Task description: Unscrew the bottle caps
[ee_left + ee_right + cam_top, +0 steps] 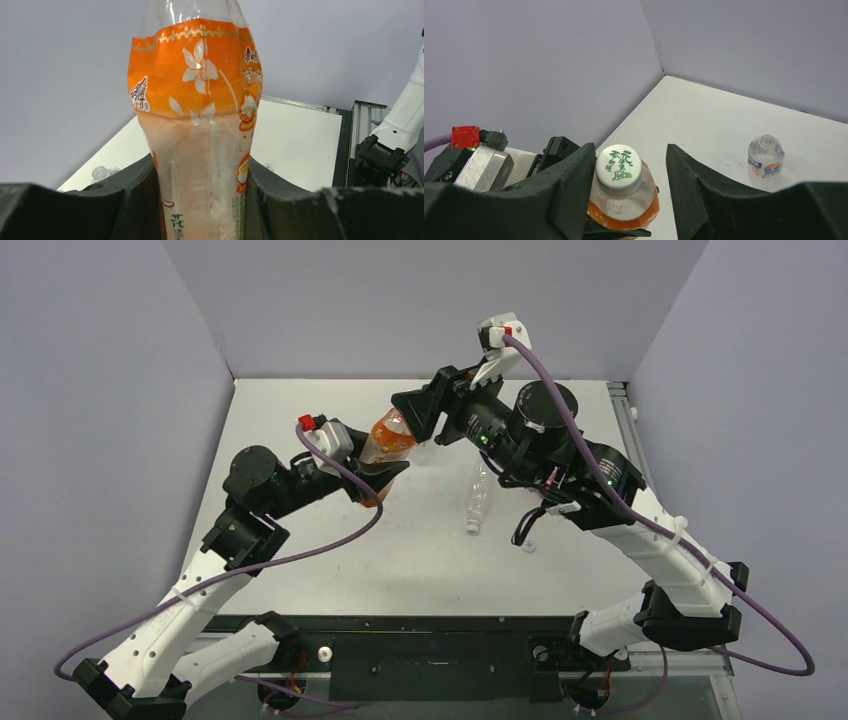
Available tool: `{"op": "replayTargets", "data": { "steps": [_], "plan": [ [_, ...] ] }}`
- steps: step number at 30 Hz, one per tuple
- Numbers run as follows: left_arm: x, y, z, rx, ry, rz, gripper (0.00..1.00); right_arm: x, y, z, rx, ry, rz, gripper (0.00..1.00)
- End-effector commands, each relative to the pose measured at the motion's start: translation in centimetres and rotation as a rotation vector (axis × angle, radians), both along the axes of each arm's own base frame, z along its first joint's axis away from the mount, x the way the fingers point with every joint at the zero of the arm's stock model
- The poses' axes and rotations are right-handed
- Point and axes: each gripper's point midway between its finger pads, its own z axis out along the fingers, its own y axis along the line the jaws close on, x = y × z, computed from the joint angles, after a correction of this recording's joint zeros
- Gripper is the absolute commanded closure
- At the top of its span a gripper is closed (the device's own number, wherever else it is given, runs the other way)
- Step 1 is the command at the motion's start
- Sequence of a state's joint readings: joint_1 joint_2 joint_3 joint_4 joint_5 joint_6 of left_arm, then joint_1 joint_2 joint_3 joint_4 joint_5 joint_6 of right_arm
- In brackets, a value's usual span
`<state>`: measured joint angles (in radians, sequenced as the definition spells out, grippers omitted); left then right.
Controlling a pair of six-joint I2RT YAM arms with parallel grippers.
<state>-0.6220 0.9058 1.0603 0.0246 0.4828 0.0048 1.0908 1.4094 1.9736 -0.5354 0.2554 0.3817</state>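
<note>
White table (330,570), left claw (200,180) clamped on orange bottle (197,90), right claw (630,152) apart around its cap (619,167)

Glossy clear plastic bottle (200,175), shiny orange label (195,70), smooth matt whitish cap (619,169), matt black fingers (566,192)

Top view high, looking down; left wrist close beside orange bottle (200,125), right wrist close above; all share it.

Three plastic bottles on record, one orange-labelled bottle (388,438), two clear bottles (478,498), three screw caps confirmed, one white printed cap (618,169), two whitish caps (765,141), two robot arms, left arm (200,575), right arm (665,545).
</note>
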Motion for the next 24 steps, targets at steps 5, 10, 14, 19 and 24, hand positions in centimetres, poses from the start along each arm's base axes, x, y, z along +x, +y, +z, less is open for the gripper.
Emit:
{"op": "replayTargets", "data": {
  "steps": [5,10,14,19,24],
  "plan": [
    [-1.0,0.2,1.4,-0.036,-0.025,-0.027,0.93,-0.1,0.9,1.9,0.090,-0.006,0.061,0.69],
    [-1.0,0.0,1.3,-0.038,-0.008,-0.037,0.93,-0.5,1.4,1.7,0.070,-0.011,0.099,0.86],
    [-1.7,-0.5,1.8,-0.061,0.043,-0.085,0.96,-1.0,1.7,1.5,0.040,-0.034,0.180,1.00],
    [-5.1,-1.0,3.8,-0.105,0.072,-0.255,0.99,-5.3,2.3,3.2,0.087,-0.138,0.495,1.00],
    [-9.0,-1.2,4.8,-0.106,0.145,-0.454,0.99,-8.9,1.7,4.4,0.175,-0.209,0.711,1.00]
  ]
}}
